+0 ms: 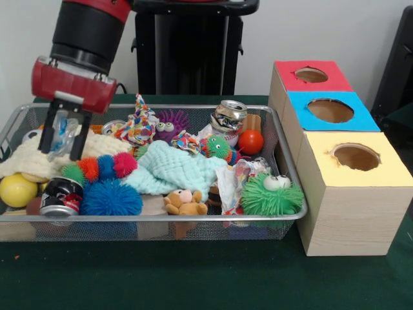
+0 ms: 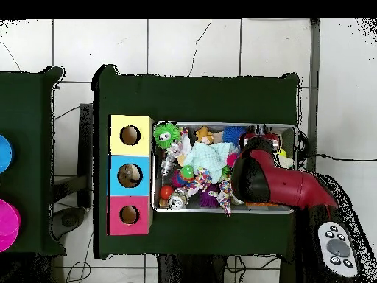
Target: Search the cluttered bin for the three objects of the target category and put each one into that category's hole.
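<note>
Gripper [image 1: 62,139]: hanging at the bin's end farthest from the boxes, jaws partly open w/ a clear, bluish crinkly thing (plastic wrapper or crushed bottle, can't tell which) [image 1: 64,134] sitting between the fingers [image 1: 47,137]; it's looking pinched, not proven.
Target category: not shown anywhere, so which 3 objs count is unclear; all candidates but the one in the gripper are lying in the wire mesh bin [image 1: 161,226].
Risk 1: thin plastic could be slipping out during transfer, since the hold is looking shallow and the boxes are standing well apart from the gripper, past the bin's other end.
Risk 2: cream knit cloth [image 1: 39,161] is lying just under the fingertips; it could be snagging and getting dragged up.
Risk 3: holes are narrow; a wide crinkly item may be catching on a rim.
Boxes: 3, in a row – red [image 1: 310,77], blue [image 1: 330,111], yellow [image 1: 355,158]; 1 hole each.
Cans: 2 clear – dark one [image 1: 61,196] by the front wall, crushed silver one [image 1: 229,116] at the back (a 3rd maybe behind the cloth).
Balls: 1 yellow [image 1: 17,190], 1 red-orange [image 1: 251,141].
Fuzzy toys w/ eyes: 3 – big green [image 1: 272,195], small green [image 1: 219,147], purple [image 1: 170,123].
Teddy: 1 [image 1: 184,202].
</note>
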